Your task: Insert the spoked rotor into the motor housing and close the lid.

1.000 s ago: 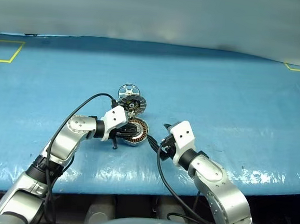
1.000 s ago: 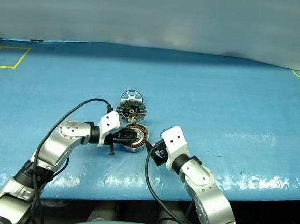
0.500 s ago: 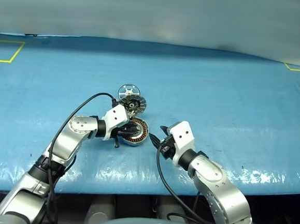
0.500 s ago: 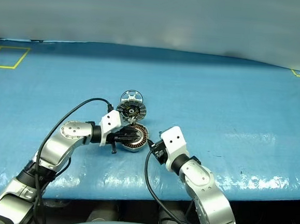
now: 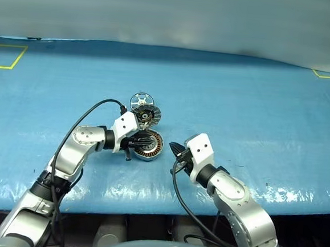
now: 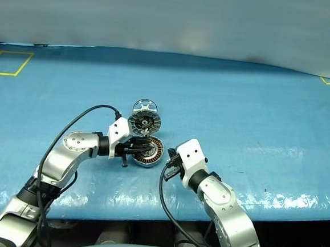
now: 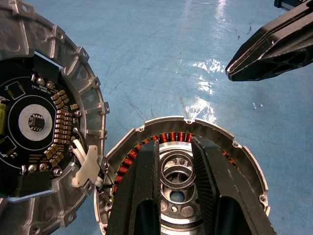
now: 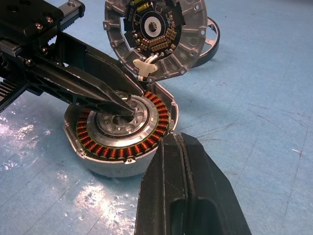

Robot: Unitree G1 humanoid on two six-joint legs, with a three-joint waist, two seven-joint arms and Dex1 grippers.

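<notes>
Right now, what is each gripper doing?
Left gripper: fingers down in the motor housing, gripping its silver centre.
Right gripper: shut, empty, beside the housing.

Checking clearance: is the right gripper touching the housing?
Apart. Left wrist view shows bare blue table between the shut right gripper and the housing.

On the blue table cover marked with yellow lines, the grey motor housing shows copper-orange windings round a silver centre, the grey ribbed lid a black inner face, beside black gripper fingers.
</notes>
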